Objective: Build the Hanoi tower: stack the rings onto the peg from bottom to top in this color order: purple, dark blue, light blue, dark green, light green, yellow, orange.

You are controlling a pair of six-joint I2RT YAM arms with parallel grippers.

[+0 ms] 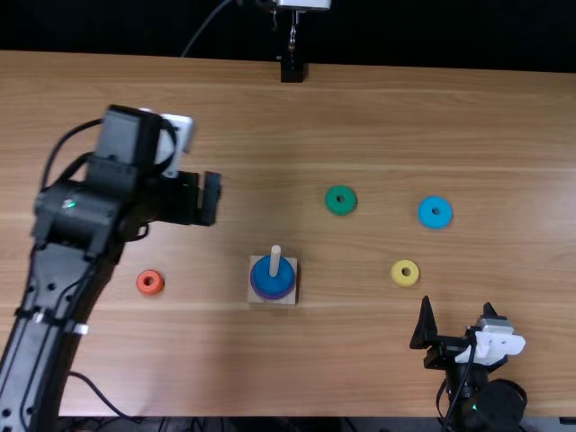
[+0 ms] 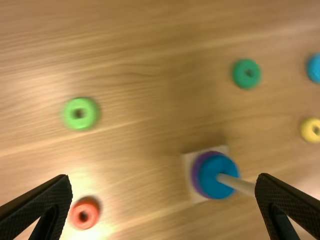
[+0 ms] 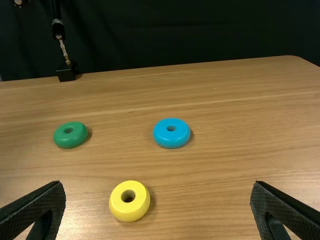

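Note:
Above the table's left part my left gripper (image 1: 209,199) hangs open, its fingers wide apart; in its wrist view the left gripper (image 2: 164,185) holds nothing. At the near right my right gripper (image 1: 457,306) is open and empty, as is the right gripper (image 3: 158,186) in its wrist view. The peg (image 1: 274,258) carries a purple ring (image 1: 272,296) with a dark blue ring (image 1: 281,282) on top. Loose rings lie flat: orange (image 1: 144,289), dark green (image 1: 333,206), light blue (image 1: 427,219), yellow (image 1: 397,277). The light green ring (image 2: 90,115) lies beyond the orange one.
The peg's square wooden base (image 1: 256,299) stands near the middle of the table (image 1: 378,117). A dark stand (image 1: 292,71) is at the far edge. The left arm spans the table's left side, with a black cable (image 1: 97,394) near its base.

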